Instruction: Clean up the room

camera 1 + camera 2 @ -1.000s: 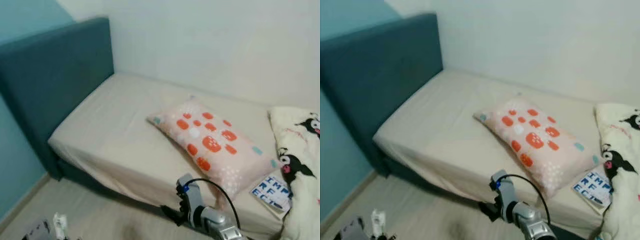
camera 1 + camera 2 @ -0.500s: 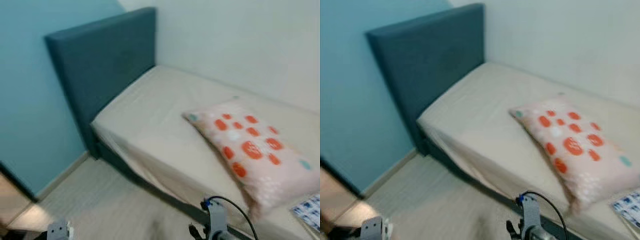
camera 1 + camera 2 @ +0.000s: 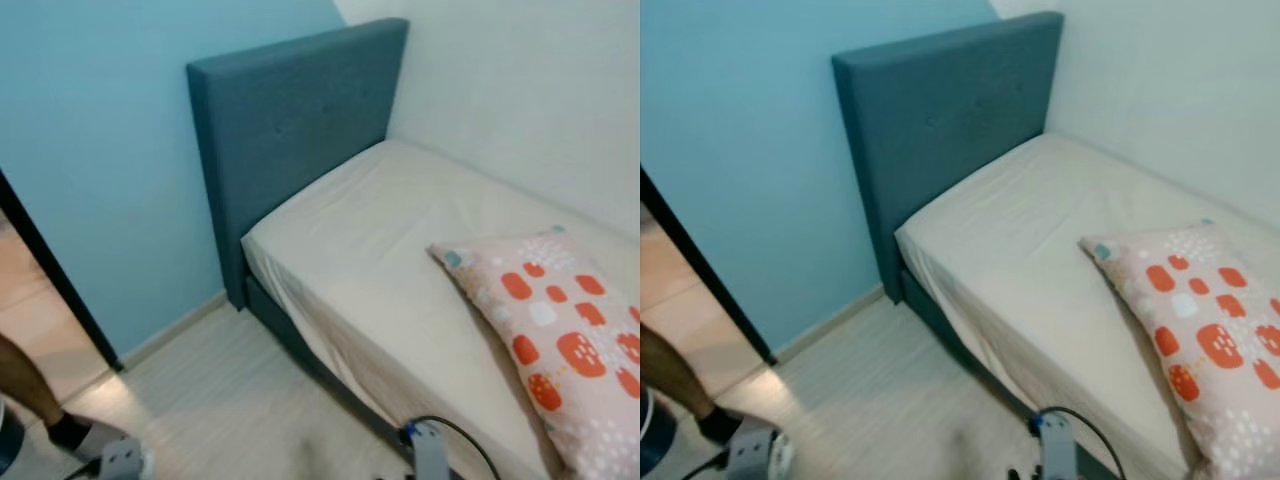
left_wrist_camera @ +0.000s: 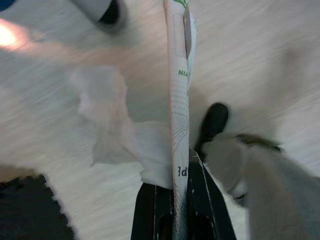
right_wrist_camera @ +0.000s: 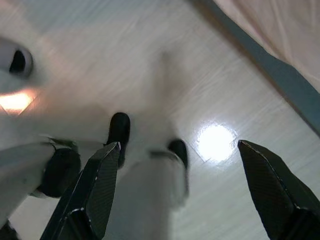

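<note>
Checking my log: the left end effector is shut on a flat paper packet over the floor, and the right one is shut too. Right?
Not quite. The right wrist view shows the right end effector open, fingers spread wide over the floor. The left end effector is indeed shut on the flat paper packet.

A single bed [image 3: 400,260] with a cream sheet stands against a pale wall [image 3: 540,90], its teal upholstered headboard [image 3: 290,130] backing onto a light-blue wall [image 3: 100,150]. Pale wood-look floor [image 3: 230,400] runs beneath (a bright glare spot [image 5: 216,142] shows on it). A dark door frame [image 3: 55,275] edges a warmer-toned floor beyond.
</note>
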You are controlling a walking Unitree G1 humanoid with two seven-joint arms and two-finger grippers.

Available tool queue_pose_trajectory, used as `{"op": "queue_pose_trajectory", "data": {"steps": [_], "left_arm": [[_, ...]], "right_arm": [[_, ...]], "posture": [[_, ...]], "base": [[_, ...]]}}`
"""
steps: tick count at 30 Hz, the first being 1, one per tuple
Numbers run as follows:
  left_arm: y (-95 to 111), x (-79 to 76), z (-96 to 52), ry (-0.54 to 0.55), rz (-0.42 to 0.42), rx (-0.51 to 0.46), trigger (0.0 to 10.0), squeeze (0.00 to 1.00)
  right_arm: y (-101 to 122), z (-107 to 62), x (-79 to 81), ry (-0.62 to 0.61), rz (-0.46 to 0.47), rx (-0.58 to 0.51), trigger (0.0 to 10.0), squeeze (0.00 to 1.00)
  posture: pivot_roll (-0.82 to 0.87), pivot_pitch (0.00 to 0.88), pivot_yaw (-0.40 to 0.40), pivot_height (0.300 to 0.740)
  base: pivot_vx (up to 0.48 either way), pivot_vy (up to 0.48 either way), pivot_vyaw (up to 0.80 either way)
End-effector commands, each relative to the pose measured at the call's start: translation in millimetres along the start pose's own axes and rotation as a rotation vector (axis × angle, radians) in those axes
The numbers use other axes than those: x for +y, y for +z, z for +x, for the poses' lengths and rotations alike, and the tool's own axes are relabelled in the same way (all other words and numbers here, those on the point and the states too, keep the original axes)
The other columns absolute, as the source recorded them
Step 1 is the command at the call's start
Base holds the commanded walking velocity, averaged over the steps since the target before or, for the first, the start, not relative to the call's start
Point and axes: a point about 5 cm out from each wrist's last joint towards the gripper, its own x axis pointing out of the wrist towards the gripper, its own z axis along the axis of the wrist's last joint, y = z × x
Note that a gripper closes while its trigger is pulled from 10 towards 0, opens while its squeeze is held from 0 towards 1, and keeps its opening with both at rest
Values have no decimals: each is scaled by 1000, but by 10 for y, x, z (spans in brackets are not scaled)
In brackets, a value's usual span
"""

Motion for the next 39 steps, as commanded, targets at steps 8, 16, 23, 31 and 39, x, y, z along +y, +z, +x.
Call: {"op": "queue_pose_trajectory", "data": {"steps": [8, 16, 23, 31, 39], "left_arm": [[-130, 4, -20, 9, 6, 41, 10000, 0], [-170, -15, -27, -1, -12, 52, 10000, 0], [-203, -17, -33, -6, -23, 65, 10000, 0], [-210, -17, -34, -6, -35, 71, 10000, 0], [-199, -40, -32, -19, -51, 67, 10000, 0]], "right_arm": [[-156, -40, -81, -22, 14, 50, 10000, 0], [-67, -22, -64, -17, 18, 21, 10000, 0], [-49, -18, -58, -13, 14, 15, 10000, 0], [-42, -17, -55, -6, 2, 13, 10000, 0], [-2, -8, -35, 6, -6, 2, 10000, 0]], "posture": [[-100, 81, -65, 728], [-110, 86, -61, 728], [-109, 88, -65, 728], [-108, 87, -66, 728], [-108, 83, -67, 728]], "base": [[0, 0, 656], [0, 0, 658], [0, 0, 658], [0, 0, 659], [0, 0, 659]]}}
